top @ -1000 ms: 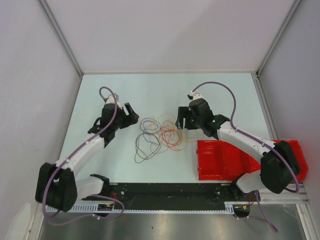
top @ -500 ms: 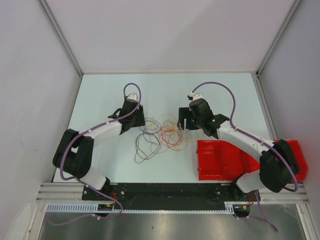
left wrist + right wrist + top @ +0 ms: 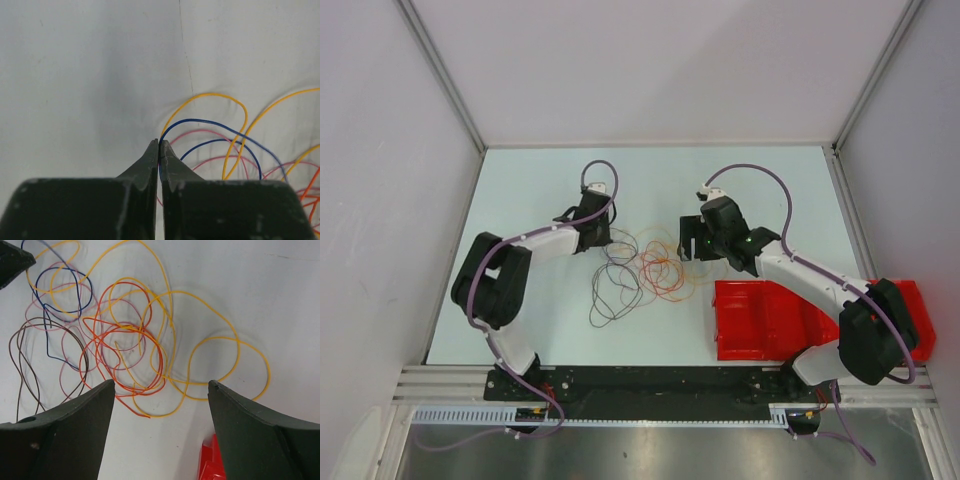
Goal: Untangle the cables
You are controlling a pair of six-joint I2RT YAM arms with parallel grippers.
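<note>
The left tool [image 3: 159, 146] reached the cables [image 3: 642, 265] and closed on the blue cable [image 3: 210, 121].

On the pale, smooth table top [image 3: 650, 180], a loose tangle of thin wire cables [image 3: 638, 268] lies between the two arms, its dark purple-grey loops trailing toward the near left and its orange, red and yellow rings bunched on the right. The black left gripper [image 3: 604, 240] rests at the tangle's far left edge, its jaws too small here to read, while the black right gripper [image 3: 686, 247] sits just beside the orange rings. A bright red plastic bin [image 3: 760, 320] stands near the right arm's base, apart from the tangle.
</note>
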